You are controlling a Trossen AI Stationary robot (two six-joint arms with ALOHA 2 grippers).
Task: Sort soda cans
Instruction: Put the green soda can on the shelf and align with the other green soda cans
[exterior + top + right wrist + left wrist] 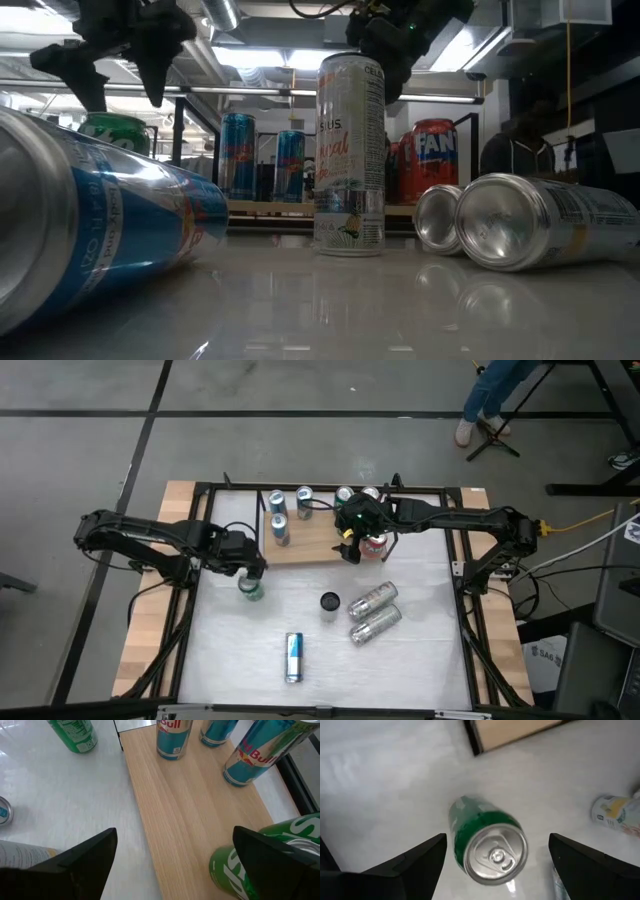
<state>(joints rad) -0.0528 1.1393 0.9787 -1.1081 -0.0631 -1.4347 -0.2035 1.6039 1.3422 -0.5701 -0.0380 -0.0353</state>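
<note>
A: Green can (487,847) first. It stands upright on the white table (420,660), straight under the left gripper (248,572), whose fingers (405,867) are spread wide to either side of the can's top and touch nothing.

B: So that gripper is released, empty?

A: Yes, hovering over it. I read this as the approach to a pick. The next move calls for coming straight down so the fingers straddle the can's body, then closing.

B: And the right gripper (352,538)?

A: It hangs over the wooden board (190,815) at the table's far side, fingers parted and empty, with a red can (374,545) just beside it and green cans (260,857) near its fingertips. Three blue cans (172,737) stand grouped farther along the board.

B: What is left on the table?

A: A tall pale can (349,155) stands upright near the middle, two silver cans (374,610) lie on their sides beside it, and a blue can (293,657) lies nearer the front. So the sorting looks roughly half done, I'd judge, with green likely next for the board.
</note>
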